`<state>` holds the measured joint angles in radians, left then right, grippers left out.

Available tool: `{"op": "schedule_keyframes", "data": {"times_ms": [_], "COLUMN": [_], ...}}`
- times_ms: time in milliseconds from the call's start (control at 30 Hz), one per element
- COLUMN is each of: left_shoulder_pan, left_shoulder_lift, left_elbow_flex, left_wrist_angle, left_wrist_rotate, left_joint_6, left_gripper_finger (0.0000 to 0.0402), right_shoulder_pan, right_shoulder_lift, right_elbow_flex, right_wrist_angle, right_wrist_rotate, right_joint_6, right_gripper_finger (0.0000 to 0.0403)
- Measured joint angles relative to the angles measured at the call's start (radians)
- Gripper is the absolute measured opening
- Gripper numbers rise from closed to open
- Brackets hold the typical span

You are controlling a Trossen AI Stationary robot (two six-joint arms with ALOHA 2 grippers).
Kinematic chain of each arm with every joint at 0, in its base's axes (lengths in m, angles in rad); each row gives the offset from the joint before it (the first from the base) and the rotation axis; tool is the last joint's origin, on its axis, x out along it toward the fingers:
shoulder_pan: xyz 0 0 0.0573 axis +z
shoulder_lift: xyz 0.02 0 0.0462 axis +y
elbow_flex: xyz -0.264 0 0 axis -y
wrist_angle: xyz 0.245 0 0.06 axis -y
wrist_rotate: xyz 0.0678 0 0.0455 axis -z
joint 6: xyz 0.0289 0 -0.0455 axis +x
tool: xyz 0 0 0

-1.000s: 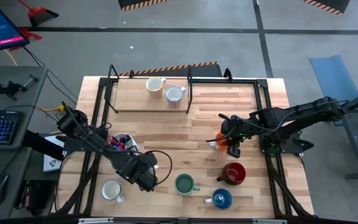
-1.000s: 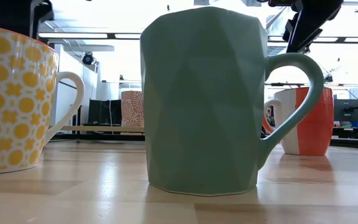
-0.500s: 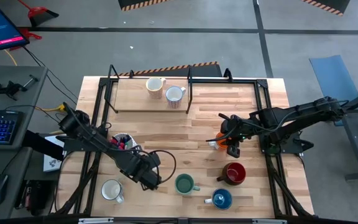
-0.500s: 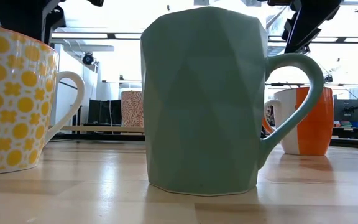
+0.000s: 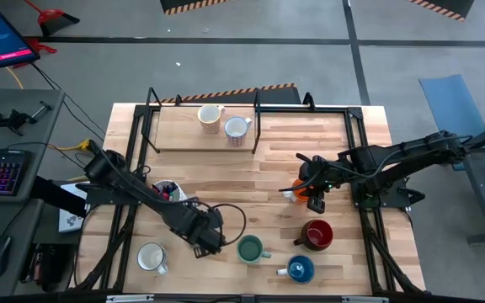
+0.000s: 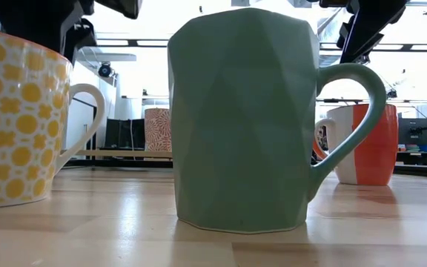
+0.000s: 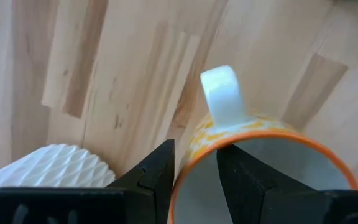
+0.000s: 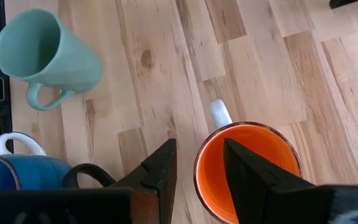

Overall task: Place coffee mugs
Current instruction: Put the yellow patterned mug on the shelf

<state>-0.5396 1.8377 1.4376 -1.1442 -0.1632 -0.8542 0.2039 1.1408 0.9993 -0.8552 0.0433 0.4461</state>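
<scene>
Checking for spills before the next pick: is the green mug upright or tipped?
Upright. The green mug stands flat on its base on the table, and its round open mouth faces up in the overhead view.

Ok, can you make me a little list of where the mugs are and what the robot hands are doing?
left gripper: open at the yellow-patterned mug, one finger inside its rim
right gripper: at the orange mug, right of the table's middle
green mug: front middle, free
dark red mug: front right, free
blue mug: front right, free
front white mug: front left, free
cream mug: back frame
back white mug: beside it
</scene>
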Motion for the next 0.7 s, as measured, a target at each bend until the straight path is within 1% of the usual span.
{"op": "schedule_keyframes", "data": {"times_ms": [167, 267, 700], "left_shoulder_pan": [0.003, 0.003, 0.003], "left_shoulder_lift": [0.022, 0.023, 0.023], "left_elbow_flex": [0.0, 0.0, 0.0], "left_wrist_angle": [-0.001, 0.009, 0.023], "left_wrist_rotate": [0.005, 0.026, 0.047], "left_joint_6": [-0.005, -0.008, -0.039], "left_gripper_finger": [0.0108, 0.0108, 0.0108], "right_shoulder_pan": [0.0, 0.0, 0.0], "right_shoulder_lift": [0.0, 0.0, 0.0], "right_elbow_flex": [0.0, 0.0, 0.0], "right_wrist_angle": [0.002, 0.002, 0.0], "right_wrist_rotate": [0.001, 0.001, 0.008], "right_joint_6": [-0.001, -0.001, -0.021], "right_gripper_finger": [0.011, 0.011, 0.011]}}
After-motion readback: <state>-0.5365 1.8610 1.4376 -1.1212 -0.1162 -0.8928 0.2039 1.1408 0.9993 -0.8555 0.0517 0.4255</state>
